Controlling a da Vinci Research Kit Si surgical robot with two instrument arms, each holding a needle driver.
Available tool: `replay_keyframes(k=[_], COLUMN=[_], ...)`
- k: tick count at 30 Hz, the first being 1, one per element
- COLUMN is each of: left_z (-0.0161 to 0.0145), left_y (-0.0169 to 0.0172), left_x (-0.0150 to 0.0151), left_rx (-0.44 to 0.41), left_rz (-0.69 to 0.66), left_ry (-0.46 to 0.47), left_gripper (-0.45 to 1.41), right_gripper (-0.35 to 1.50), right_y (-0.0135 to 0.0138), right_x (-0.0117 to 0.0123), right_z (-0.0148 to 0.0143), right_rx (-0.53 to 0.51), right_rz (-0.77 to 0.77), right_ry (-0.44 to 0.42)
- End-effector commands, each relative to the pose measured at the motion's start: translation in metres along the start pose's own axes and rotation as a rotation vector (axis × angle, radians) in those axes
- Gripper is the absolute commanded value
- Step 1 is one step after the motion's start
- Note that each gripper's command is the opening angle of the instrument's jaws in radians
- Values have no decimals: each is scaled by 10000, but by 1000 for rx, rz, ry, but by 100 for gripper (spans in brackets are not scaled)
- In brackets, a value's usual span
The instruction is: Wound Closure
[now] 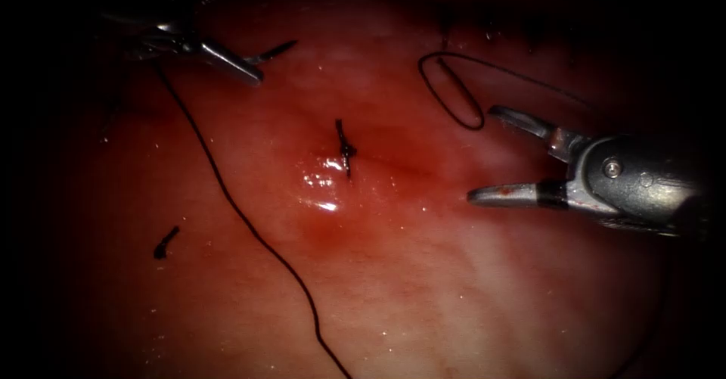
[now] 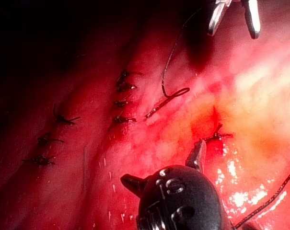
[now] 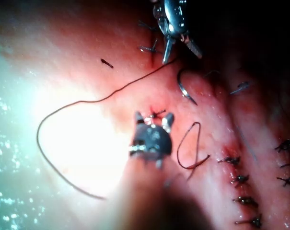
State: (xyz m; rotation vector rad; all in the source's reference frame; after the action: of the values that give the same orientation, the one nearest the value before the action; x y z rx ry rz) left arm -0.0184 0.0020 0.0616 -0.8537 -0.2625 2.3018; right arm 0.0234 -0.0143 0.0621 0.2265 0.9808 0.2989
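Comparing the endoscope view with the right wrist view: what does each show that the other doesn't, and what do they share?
Endoscope: the right tool side-on, right of the cut, jaws wide open, holding nothing. Right wrist: the curved needle lying free on the tissue beside the left tool, whose jaws are open and empty, plus a row of finished stitches. Both: the stitch at the cut, the thread loop, the long thread and a cut end.
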Motion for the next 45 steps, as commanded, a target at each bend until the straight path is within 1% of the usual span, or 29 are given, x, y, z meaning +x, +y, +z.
replay_keyframes(k=[1,3,7,10,11,13,15,17,19,21,23,26,28,31,32,33,34,36,41,45], left_z=[14,28,50,66,72,78,86,93,99,102,103,103,102,101,101,100,99,97,91,82], left_y=[-2,-5,-9,-14,-18,-23,-27,-28,-30,-31,-32,-32,-31,-32,-32,-32,-33,-34,-32,-24], left_x=[0,-5,-18,-26,-29,-35,-43,-50,-56,-59,-60,-60,-59,-58,-57,-56,-55,-53,-47,-38], left_rx=[-6,-8,-23,-50,-53,-49,-46,-49,-53,-55,-55,-61,-63,-68,-69,-70,-72,-80,-65,-53], left_rz=[3,11,35,48,53,64,71,70,61,53,42,36,29,28,28,28,27,56,119,174], left_ry=[-10,-43,-107,-135,-138,-147,-182,-225,-261,-271,-270,-273,-273,-273,-273,-273,-273,-273,-278,-226], left_gripper=[64,64,71,88,89,84,78,83,83,86,83,68,47,4,-13,-35,-45,-45,-45,-45], right_gripper=[103,105,105,105,105,105,105,105,105,105,105,105,105,103,103,101,101,100,96,93], right_y=[-5,-8,-12,-13,-14,-14,-14,-14,-14,-14,-14,-14,-15,-15,-15,-15,-15,-15,-16,-15], right_x=[1,1,3,4,4,4,4,5,5,5,6,6,6,6,6,6,6,5,5,5], right_z=[15,21,26,28,28,28,28,27,28,28,29,30,31,31,31,30,30,30,30,30], right_rx=[8,19,26,29,29,29,29,30,30,29,29,28,30,33,34,34,34,37,37,37], right_rz=[-5,-2,-4,-4,-4,-4,-4,-4,-3,-3,-3,-3,-3,-4,-4,-4,-4,-4,-4,-5], right_ry=[4,4,-4,-3,-2,-2,-2,-2,-2,-2,-2,-2,-1,0,0,0,0,2,2,2])
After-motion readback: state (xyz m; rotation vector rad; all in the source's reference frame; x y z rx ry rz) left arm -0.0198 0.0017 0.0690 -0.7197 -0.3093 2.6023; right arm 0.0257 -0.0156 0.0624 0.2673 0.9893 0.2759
